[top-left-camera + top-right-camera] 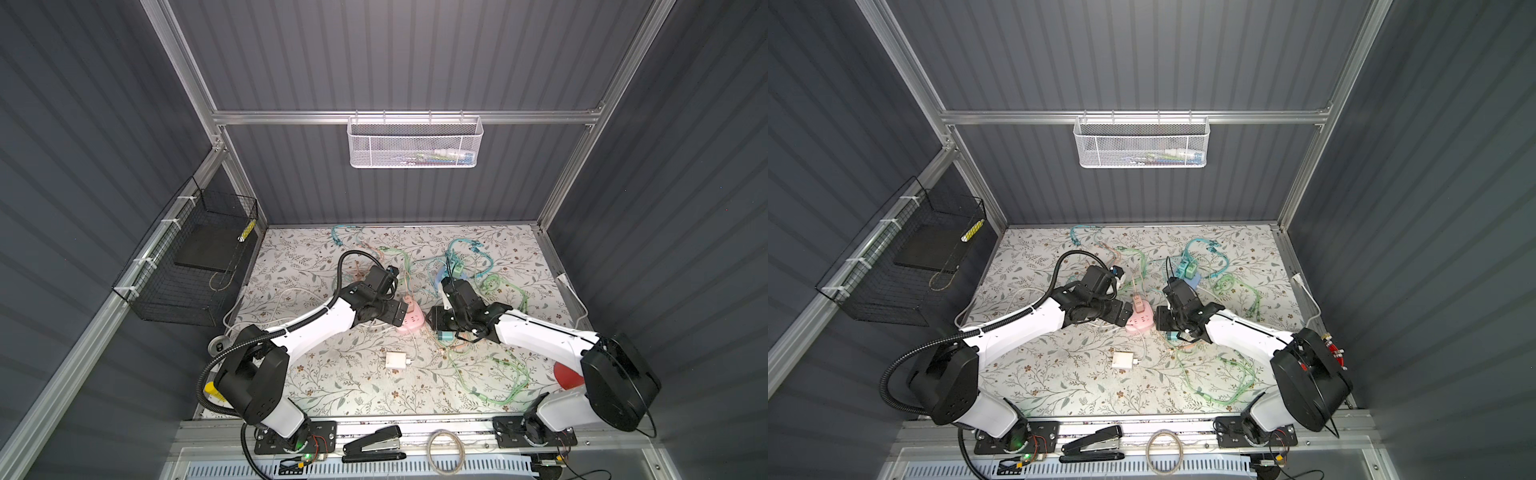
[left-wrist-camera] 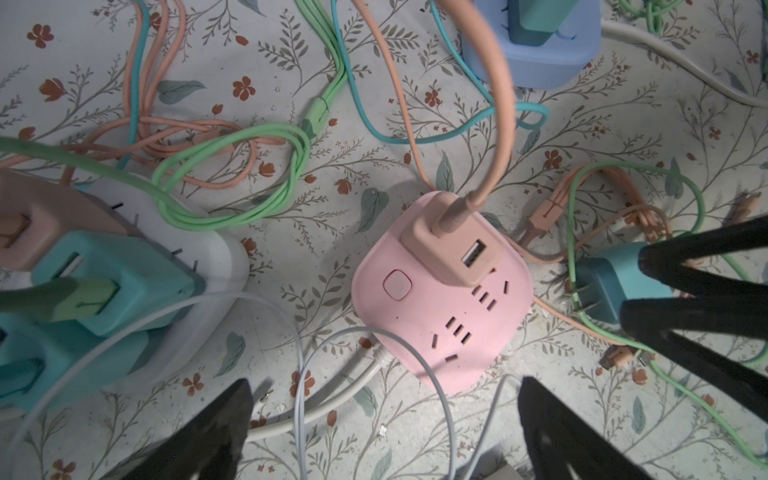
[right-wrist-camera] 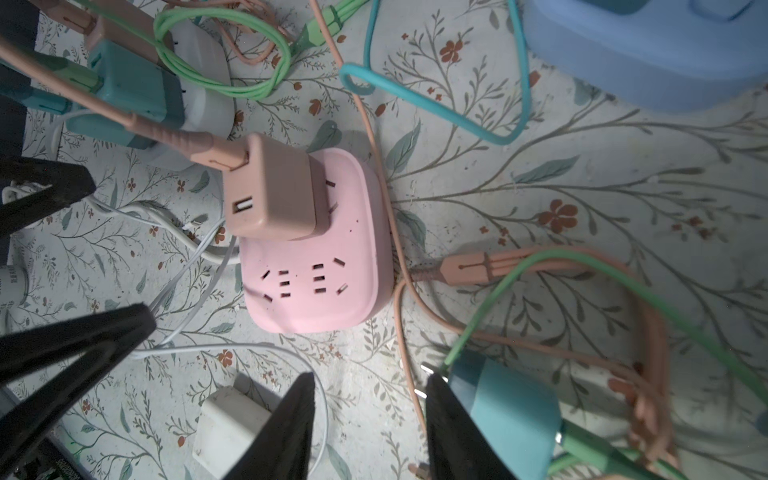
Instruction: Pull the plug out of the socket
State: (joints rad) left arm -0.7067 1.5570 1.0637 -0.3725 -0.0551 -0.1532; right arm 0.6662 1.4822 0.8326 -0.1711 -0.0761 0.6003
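Sitting near the middle of the flowered counter (image 1: 332,386), the pink socket (image 2: 440,328) carries the peach plug (image 2: 453,245), seated in its top at one end, with a peach cable (image 2: 498,104) rising from the plug; in both top views the pair lies between the two arms. The left end effector (image 2: 386,386) hovers just beside the socket, spread wide and grasping nothing; a thin white cable (image 2: 299,374) crosses the counter between its fingers. The right end effector (image 3: 370,378) stands on the socket's other side, part-way spread, with bare counter between its fingertips; a teal plug (image 3: 507,407) lies loose against one finger, prongs bare, a green cable (image 3: 519,299) trailing from it. A white charger (image 1: 392,359) lies apart, nearer the arms' bases.
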